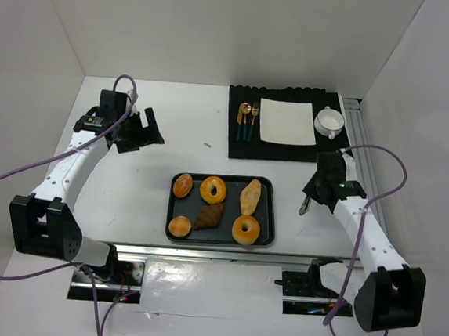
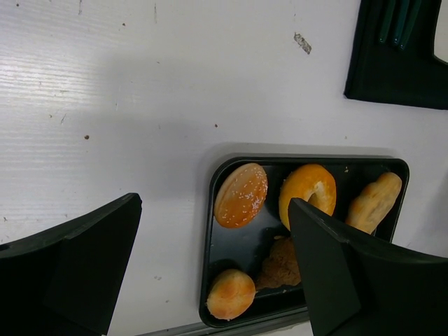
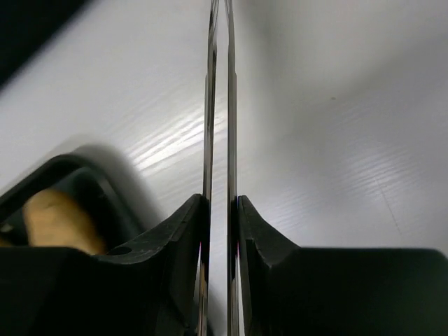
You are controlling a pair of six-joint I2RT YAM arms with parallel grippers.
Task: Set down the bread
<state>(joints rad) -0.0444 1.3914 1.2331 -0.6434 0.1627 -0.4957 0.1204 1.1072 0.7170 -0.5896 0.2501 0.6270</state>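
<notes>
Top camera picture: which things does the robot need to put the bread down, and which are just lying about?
For the job, probably: golden breads, black rectangular tray, white square plate, thin metal tongs in the shut right claw.
Just lying about: white cup, gold-and-teal cutlery, black placemat.

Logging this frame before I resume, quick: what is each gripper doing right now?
Left gripper: open, holding nothing.
Right gripper: shut on what look like thin metal tongs.
</notes>
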